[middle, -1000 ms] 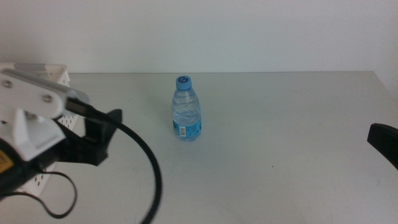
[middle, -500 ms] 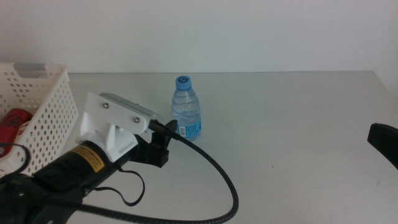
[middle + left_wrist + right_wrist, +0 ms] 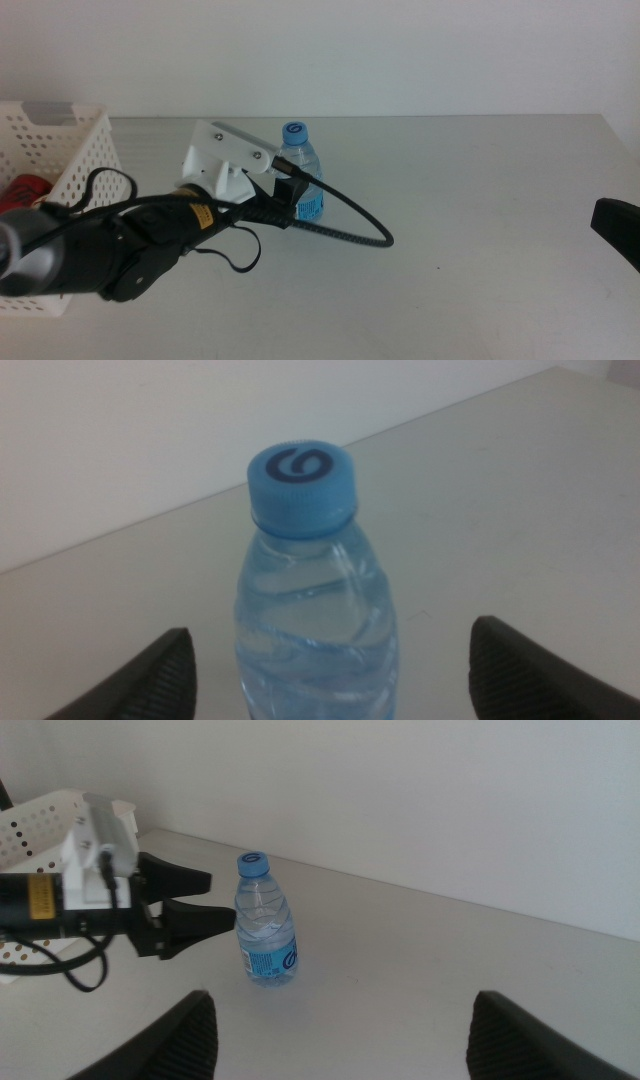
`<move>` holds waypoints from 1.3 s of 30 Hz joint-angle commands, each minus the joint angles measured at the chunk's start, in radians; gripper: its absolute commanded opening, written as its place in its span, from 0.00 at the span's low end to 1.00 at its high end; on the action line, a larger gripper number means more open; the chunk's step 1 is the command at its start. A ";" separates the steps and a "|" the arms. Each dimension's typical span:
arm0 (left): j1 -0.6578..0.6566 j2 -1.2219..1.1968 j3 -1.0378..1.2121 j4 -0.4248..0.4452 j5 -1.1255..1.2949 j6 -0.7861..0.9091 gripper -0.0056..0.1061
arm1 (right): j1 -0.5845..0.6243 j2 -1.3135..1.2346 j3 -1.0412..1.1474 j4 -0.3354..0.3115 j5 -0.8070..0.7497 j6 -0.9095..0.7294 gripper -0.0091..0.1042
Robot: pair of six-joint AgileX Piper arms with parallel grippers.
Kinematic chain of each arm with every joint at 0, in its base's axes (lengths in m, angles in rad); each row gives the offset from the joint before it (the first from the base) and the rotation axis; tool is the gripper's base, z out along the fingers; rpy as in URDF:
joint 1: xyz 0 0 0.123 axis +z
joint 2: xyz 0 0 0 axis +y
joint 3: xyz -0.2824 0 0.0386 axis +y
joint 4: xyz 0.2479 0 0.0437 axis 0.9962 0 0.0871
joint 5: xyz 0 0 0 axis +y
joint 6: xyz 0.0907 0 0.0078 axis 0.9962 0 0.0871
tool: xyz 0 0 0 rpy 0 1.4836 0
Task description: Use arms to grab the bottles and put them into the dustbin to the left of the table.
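A small clear water bottle with a blue cap (image 3: 303,160) stands upright on the light-grey table (image 3: 460,200), near the middle. My left gripper (image 3: 289,189) reaches in from the left at bottle height. Its jaws are open, with the tips at the bottle's left side. In the left wrist view the bottle (image 3: 310,580) stands centred between the wide-open jaws of the left gripper (image 3: 332,632). A red can (image 3: 27,189) lies in the white perforated dustbin (image 3: 70,150) at the far left. My right gripper (image 3: 340,1005) is open and waits at the right edge. The yellow tea bottle is out of view.
A thick black cable (image 3: 350,232) loops from the left arm through the air in front of the bottle. The right wrist view shows the bottle (image 3: 265,925), the left gripper (image 3: 220,898) and the dustbin (image 3: 40,820). A white wall stands behind the table.
My left arm has swung right from over the dustbin to the water bottle, jaws open. The bottle and the right arm have not moved.
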 commanded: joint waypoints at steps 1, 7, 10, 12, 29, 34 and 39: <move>0.008 0.011 -0.072 0.018 -0.081 -0.038 0.89 | -0.003 0.003 -0.030 -0.007 -0.079 -0.011 0.64; 0.008 0.144 -0.189 0.022 -0.089 -0.066 0.89 | -0.003 0.003 -0.030 -0.007 -0.079 -0.011 0.64; 0.008 0.210 -0.232 0.031 -0.128 -0.070 0.89 | -0.003 0.003 -0.030 -0.007 -0.079 -0.011 0.64; 0.008 0.252 -0.255 0.020 -0.157 -0.070 0.89 | -0.003 0.003 -0.030 -0.007 -0.079 -0.011 0.64; 0.008 0.252 -0.308 -0.054 -0.024 -0.119 0.08 | -0.003 0.003 -0.030 -0.007 -0.079 -0.011 0.64; 0.008 0.138 -0.311 -0.099 0.143 -0.117 0.04 | -0.003 0.003 -0.030 -0.007 -0.079 -0.011 0.64; 0.019 -0.019 -0.338 -0.076 0.366 -0.147 0.04 | -0.003 0.003 -0.030 -0.007 -0.079 -0.012 0.64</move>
